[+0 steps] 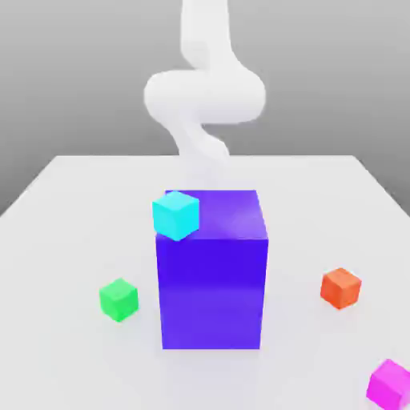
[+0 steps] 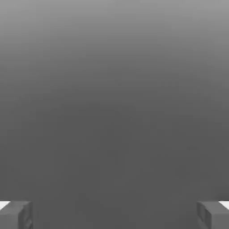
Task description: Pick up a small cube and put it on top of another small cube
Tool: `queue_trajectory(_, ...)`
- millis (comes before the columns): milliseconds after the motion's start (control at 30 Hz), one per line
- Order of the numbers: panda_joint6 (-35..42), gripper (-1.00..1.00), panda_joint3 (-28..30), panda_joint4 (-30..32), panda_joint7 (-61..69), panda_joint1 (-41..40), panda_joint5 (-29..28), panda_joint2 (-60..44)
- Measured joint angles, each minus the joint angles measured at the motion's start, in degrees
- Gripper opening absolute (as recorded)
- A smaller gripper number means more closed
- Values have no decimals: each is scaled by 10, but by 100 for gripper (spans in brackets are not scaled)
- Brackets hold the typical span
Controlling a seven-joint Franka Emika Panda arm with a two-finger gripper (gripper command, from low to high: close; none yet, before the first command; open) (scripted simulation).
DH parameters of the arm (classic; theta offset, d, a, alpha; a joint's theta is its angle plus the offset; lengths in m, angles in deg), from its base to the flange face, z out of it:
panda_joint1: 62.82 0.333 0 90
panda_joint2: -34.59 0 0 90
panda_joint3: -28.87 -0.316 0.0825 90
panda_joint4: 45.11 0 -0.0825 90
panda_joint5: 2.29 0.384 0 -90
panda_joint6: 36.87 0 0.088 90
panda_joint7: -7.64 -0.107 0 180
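Nearest the exterior camera, the small cube (image 1: 391,383) sits on the worktop (image 1: 72,232), well apart from my arm (image 1: 204,96) behind the big block (image 1: 212,276). Hand view: my gripper (image 2: 114,215) is released, fingertips (image 2: 15,214) spread wide, gripping nothing.

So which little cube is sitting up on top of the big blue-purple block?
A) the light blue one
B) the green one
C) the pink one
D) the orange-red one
A: the light blue cube rests on the top corner of the big blue-purple block, toward the exterior view's left, while the others lie down on the table.
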Motion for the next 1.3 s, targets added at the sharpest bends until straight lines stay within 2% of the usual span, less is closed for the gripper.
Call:
queue_trajectory(600, -96, 0, -110, -22, -4, 51, -88, -377)
queue_trajectory(1000, -162, 0, -147, -36, 10, 114, -123, -623)
queue_trajectory(1133, -216, 0, -122, -53, -9, 141, -153, -706)
queue_trajectory(1167, -228, -100, -115, -57, -14, 147, -160, -723)
queue_trajectory(1300, -228, -100, -115, -57, -14, 147, -160, -723)
